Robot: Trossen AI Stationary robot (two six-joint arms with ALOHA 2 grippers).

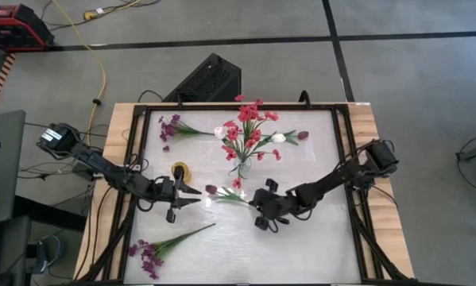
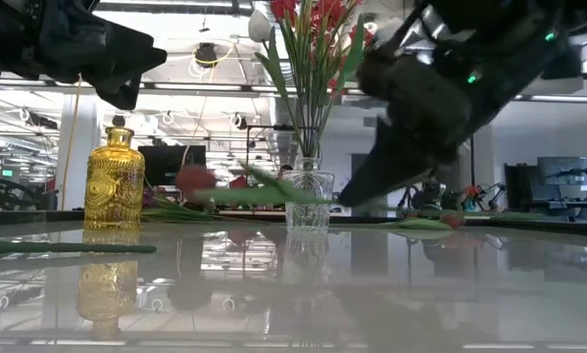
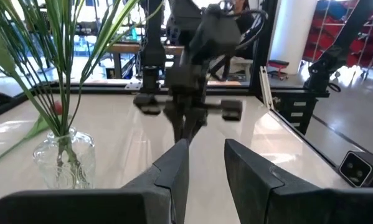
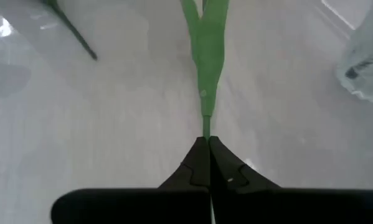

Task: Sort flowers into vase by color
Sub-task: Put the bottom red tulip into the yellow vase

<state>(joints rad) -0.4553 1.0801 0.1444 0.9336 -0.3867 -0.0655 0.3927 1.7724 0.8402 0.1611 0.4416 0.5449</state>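
My right gripper (image 1: 256,210) is shut on a sprig with a dark maroon bud (image 1: 211,189), near the table's middle. A clear glass vase (image 1: 243,168) holds red-pink sprigs (image 1: 248,127). A yellow glass vase (image 1: 179,169) stands to its left. Purple sprigs lie flat at the far left (image 1: 171,127) and the near left (image 1: 150,253). White buds (image 1: 279,137) and another maroon bud (image 1: 303,135) show beside the red cluster. My left gripper (image 1: 191,196) is open, raised near the yellow vase, pointing toward the right gripper. My right gripper pinches the maroon-bud sprig's thin green stem at its bare cut end (image 4: 206,126) between the two fingertips (image 4: 198,155). The fingers lie along the stem, coming from the table's right. In the low view the stem (image 2: 273,196) runs about level leftward to the bud (image 2: 195,179).
The clear vase (image 2: 308,201) stands just beyond the held stem, and the yellow vase (image 2: 114,186) is left of it. A dark frame (image 1: 345,159) borders the white table top. Bare surface lies toward the near right (image 1: 317,254).
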